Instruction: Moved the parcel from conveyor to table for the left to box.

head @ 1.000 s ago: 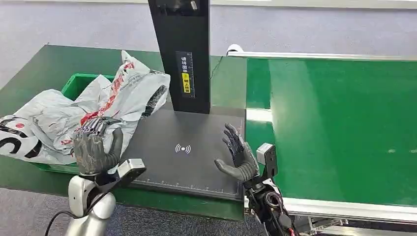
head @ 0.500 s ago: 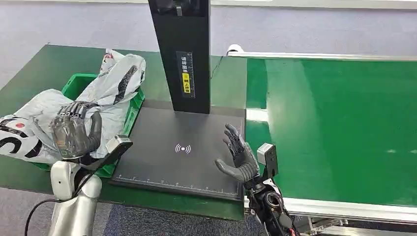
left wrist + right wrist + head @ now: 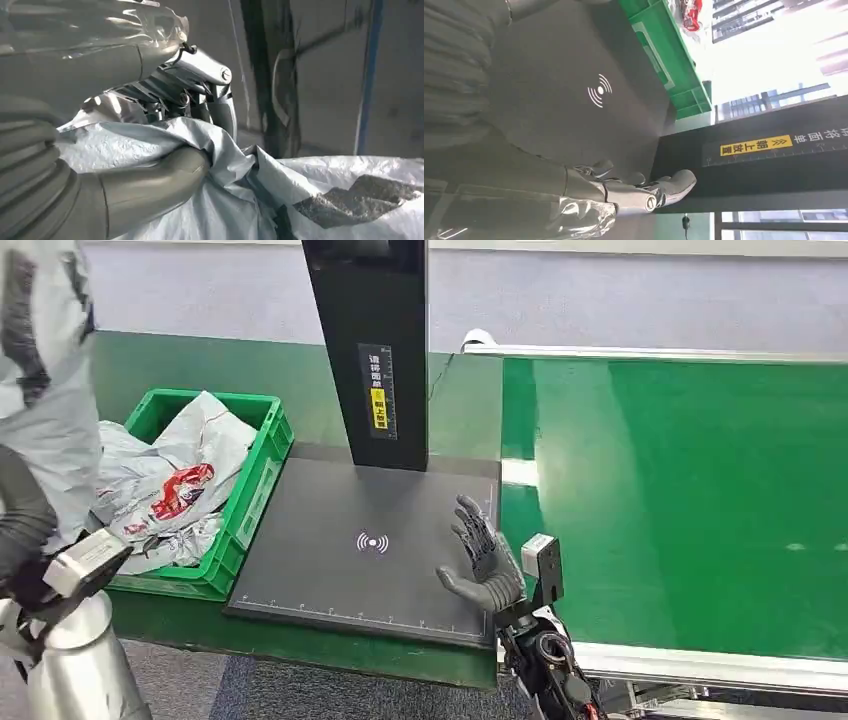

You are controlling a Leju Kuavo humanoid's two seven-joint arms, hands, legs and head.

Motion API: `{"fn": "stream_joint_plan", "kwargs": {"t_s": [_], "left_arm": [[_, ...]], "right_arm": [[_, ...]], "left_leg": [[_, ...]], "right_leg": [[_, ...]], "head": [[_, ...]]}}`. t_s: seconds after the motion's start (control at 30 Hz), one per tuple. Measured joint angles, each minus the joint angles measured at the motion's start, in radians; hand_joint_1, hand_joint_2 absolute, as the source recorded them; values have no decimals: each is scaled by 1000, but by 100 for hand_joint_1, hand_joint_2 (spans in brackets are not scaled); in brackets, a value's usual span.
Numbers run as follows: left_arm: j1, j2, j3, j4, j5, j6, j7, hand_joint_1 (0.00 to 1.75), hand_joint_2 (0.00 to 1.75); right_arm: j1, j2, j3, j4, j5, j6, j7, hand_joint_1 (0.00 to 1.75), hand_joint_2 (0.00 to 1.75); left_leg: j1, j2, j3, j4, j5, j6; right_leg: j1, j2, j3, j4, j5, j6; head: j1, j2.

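The left hand (image 3: pixel 150 145) grips a grey poly-mailer parcel (image 3: pixel 45 360) raised at upper left, above the green crate (image 3: pixel 262 455), not yet boxed; right hand (image 3: pixel 487 562) hovers empty, fingers spread.

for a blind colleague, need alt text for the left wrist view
The robot's left hand grips a crumpled grey plastic parcel, thumb pressed into the folds. Blurred grey background behind.
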Motion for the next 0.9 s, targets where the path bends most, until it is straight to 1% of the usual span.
{"fn": "stream_joint_plan", "kwargs": {"t_s": [0.13, 0.17, 0.2, 0.23, 0.27, 0.3, 0.33, 0.4, 0.47, 0.53, 0.67, 0.77, 0.9], "left_arm": [[6, -14, -22, 8, -45, 0, -1, 175, 175], [5, -19, -28, 25, -73, 0, 11, 175, 175], [-2, -19, -36, 66, -126, -3, 58, 175, 175], [-14, -12, -50, 124, -196, -14, 152, 175, 175], [-25, 2, -74, 186, -264, -30, 280, 175, 175], [-39, 21, -101, 249, -327, -63, 402, 175, 175], [-54, 38, -124, 309, -372, -105, 498, 175, 175], [-90, 67, -159, 427, -443, -179, 628, 175, 175], [-128, 96, -187, 552, -464, -234, 712, 175, 175], [-164, 114, -200, 661, -464, -272, 763, 175, 175], [-207, 143, -211, 815, -463, -263, 808, 175, 175], [-221, 162, -213, 879, -463, -232, 827, 175, 175], [-231, 183, -204, 928, -463, -228, 836, 175, 175]], "right_arm": [[3, -2, 0, 1, 1, -3, -2, 0, 175], [5, -2, 0, 1, 2, -4, -1, 0, 175], [7, -3, -1, 0, 2, -8, 0, 0, 175], [10, -3, -1, -3, 2, -11, 5, 0, 175], [12, -3, -1, -8, 2, -11, 11, 0, 175], [14, -3, -2, -14, 2, -10, 16, 0, 175], [15, -3, -3, -17, 4, -6, 21, 0, 175], [15, -5, -8, -19, 8, -3, 31, 0, 175], [14, -5, -9, -19, 14, -2, 32, 0, 175], [14, -5, -11, -19, 19, -1, 32, 0, 175], [15, -2, -11, -19, 36, 3, 32, 0, 175], [19, -2, -11, -19, 45, 3, 36, 0, 175], [33, 0, -12, -25, 50, 4, 39, 0, 175]], "left_leg": [[0, 0, 1, 0, 0, 0], [0, 0, 1, 0, 0, 0], [0, 0, 2, 0, 0, 0], [0, -1, 3, 0, 0, 0], [0, -1, 3, 0, 0, 0], [0, -1, 3, 0, 1, 0], [0, 1, 3, 0, 1, 0], [0, 1, 3, 0, 2, 0], [0, 1, 3, 0, 2, 0], [0, 1, 3, 0, 2, 0], [0, 3, 2, 0, 1, -1], [0, 4, 3, 0, 1, -1], [0, 4, 3, 0, 1, -1]], "right_leg": [[0, 0, 0, 0, 0, 0], [0, 0, 0, 0, 0, 0], [0, 0, 1, 0, 0, 0], [0, -1, 2, 0, 0, 0], [0, -1, 2, 0, 0, 0], [0, -1, 2, 0, 0, 0], [0, 0, 2, 0, 1, -1], [0, 0, 2, 0, 2, -2], [0, 0, 2, 0, 2, -2], [0, 0, 2, 0, 2, -2], [0, 2, 1, 0, 2, -2], [0, 2, 1, 0, 2, -2], [0, 2, 2, 0, 2, -2]], "head": [[0, 0], [0, 0], [0, 0], [0, 0], [1, 0], [0, 0], [0, 0], [0, 0], [0, 0], [0, 0], [0, 0], [0, 0], [0, 0]]}}
